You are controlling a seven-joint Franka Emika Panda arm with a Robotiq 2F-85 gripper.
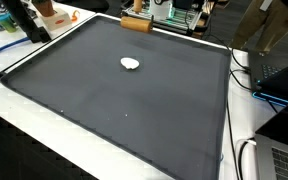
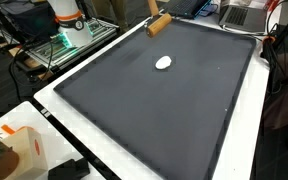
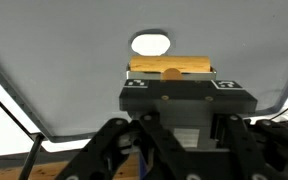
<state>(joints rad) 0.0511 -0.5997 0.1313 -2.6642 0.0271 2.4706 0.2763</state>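
A wooden roller (image 1: 136, 25) hangs at the far edge of the dark mat (image 1: 114, 110), held in my gripper (image 1: 138, 12). It shows in both exterior views, the roller in the gripper (image 2: 153, 12). In the wrist view my gripper (image 3: 184, 130) has a black body with square markers (image 3: 184, 98), and the roller's wooden strip (image 3: 171, 68) shows beyond it. The fingertips are hidden. A small white oval object (image 1: 130, 64) (image 2: 163, 62) (image 3: 150, 44) lies on the mat, apart from the roller.
The mat lies on a white table (image 1: 44, 130). A blue spatula and an orange item (image 1: 50, 12) sit at one corner. A laptop (image 1: 284, 75) and cables are beside the mat. The arm's base (image 2: 66, 18) and a box with a plant (image 2: 14, 150) stand off the mat.
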